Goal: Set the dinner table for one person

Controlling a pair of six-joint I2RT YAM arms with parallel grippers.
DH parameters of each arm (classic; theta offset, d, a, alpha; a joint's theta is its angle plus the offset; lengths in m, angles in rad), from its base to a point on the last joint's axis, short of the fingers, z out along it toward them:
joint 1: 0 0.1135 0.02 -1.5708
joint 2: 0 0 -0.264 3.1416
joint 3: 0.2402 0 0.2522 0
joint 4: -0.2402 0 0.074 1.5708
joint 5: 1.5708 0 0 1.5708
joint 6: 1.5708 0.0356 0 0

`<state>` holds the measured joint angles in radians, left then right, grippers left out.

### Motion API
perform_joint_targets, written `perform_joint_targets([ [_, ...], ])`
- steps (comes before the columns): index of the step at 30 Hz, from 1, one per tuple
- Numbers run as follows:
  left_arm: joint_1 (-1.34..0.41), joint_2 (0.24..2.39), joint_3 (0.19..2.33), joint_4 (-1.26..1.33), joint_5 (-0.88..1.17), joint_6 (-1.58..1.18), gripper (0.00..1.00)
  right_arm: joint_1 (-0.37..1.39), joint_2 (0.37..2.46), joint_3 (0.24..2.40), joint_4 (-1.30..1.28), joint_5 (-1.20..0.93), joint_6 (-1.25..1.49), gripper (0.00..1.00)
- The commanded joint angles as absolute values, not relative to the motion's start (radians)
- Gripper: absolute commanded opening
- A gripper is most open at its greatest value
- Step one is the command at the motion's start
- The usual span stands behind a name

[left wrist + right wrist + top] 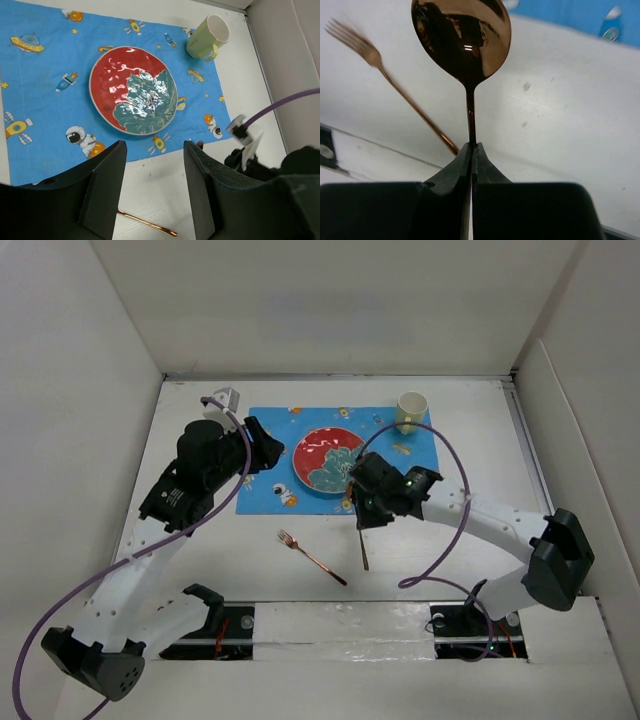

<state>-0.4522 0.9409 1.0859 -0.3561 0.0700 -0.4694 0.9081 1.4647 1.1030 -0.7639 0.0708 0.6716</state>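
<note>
While stretched leftward, the right gripper [471,149] pinches a spoon [461,35].

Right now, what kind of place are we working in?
Probably a lab test cell, not a home: plain white walls box in the white tabletop, and a cartoon mat, plate and mug are staged.
</note>
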Motion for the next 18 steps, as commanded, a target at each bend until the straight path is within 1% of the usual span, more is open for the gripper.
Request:
perform_joint_targets([
  [1,-0.457,0.940,1.085,-0.287,0.067,-0.474,0.46,0.809,1.447,1.186,-0.784,0.127,0.621,0.00],
  [2,-0.457,0.943,1.081,-0.284,0.071,-0.476,0.46,0.734,1.456,1.201,-0.764,0.121,0.588,0.00],
  [4,-0.457,0.957,1.094,-0.287,0.081,-0.472,0.46,0.662,1.508,1.256,-0.730,0.117,0.557,0.00],
  [5,-0.457,0.963,1.098,-0.287,0.084,-0.468,0.46,0.596,1.535,1.281,-0.710,0.114,0.520,0.00],
  [9,-0.457,0.965,1.106,-0.287,0.089,-0.460,0.46,0.490,1.705,1.425,-0.709,0.121,0.451,0.00],
  [13,-0.457,0.957,1.106,-0.291,0.081,-0.456,0.46,0.428,1.869,1.528,-0.698,0.106,0.413,0.00],
  [18,-0.457,0.951,1.094,-0.293,0.075,-0.459,0.46,0.419,1.979,1.626,-0.704,0.110,0.388,0.00],
])
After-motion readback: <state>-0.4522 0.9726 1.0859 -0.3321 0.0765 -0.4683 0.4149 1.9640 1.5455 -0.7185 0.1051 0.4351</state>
